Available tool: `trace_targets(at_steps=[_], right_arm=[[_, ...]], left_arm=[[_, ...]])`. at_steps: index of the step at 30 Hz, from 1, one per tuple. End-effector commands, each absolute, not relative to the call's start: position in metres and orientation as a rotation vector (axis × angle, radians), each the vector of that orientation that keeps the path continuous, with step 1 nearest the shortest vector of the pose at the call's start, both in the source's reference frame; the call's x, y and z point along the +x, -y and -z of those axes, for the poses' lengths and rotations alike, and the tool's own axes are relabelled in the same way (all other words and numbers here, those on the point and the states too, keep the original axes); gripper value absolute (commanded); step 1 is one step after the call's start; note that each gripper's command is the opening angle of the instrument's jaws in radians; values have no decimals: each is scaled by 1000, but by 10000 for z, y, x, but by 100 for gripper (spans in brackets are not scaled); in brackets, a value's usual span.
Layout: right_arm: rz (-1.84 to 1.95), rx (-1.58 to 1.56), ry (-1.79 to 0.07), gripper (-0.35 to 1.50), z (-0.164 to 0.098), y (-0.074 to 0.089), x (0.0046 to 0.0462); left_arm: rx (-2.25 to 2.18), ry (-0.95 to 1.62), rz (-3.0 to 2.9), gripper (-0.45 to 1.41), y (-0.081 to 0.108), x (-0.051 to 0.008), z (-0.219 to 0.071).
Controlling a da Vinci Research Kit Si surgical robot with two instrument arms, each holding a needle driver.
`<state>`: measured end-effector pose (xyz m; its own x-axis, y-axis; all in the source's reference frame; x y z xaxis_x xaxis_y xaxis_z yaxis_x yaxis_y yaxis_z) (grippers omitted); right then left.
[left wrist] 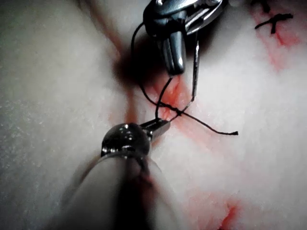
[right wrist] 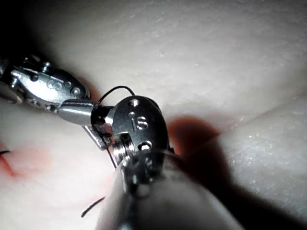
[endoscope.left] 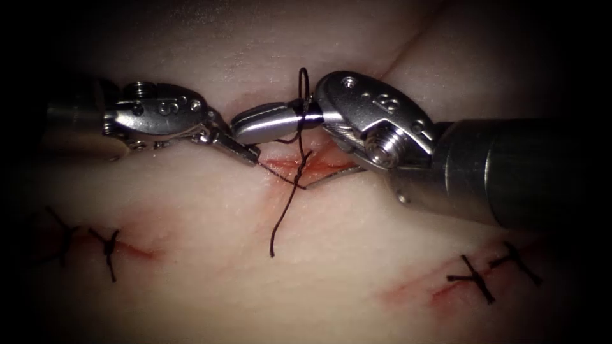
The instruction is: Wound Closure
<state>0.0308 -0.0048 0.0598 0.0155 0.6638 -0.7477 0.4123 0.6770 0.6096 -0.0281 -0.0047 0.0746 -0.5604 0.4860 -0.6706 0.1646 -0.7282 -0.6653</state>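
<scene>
Black thread (endoscope.left: 290, 200) crosses the cut (endoscope.left: 312, 167), wrapped around our right claw (endoscope.left: 255, 124), whose jaws look closed and empty. Our left claw (endoscope.left: 245, 153) pinches the thread just left of the cut. The needle (endoscope.left: 335, 178) lies beside it, unheld. We judge steady, even tension keeps the wrap from slipping on the tissue (endoscope.left: 357, 255).

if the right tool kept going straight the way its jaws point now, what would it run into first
Probably the left tool: the right tool, thread looped round its jaws, points left at it, tips nearly meeting, though depth between them is unclear.

Two tools (endoscope.left: 245, 153) (endoscope.left: 268, 124), four finished stitches (endoscope.left: 108, 248)
</scene>
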Motion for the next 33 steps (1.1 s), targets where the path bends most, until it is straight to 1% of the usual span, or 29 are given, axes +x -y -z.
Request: trace_targets(at_steps=[1, 8, 22, 33], right_arm=[[-213, 919, -1589, -35, -604, 51, 315], [-51, 1010, -1488, -35, -604, 53, 316], [314, 1029, -1128, -35, -612, 71, 321], [360, 976, -1013, -35, -632, 78, 334]], left_arm=[[-1365, 1089, -2379, -45, 54, -284, -750], [-1384, 1202, -2365, -45, 65, -274, -735], [-1398, 1290, -2334, -45, 52, -261, -704], [-1395, 1454, -2383, -45, 84, -267, -689]])
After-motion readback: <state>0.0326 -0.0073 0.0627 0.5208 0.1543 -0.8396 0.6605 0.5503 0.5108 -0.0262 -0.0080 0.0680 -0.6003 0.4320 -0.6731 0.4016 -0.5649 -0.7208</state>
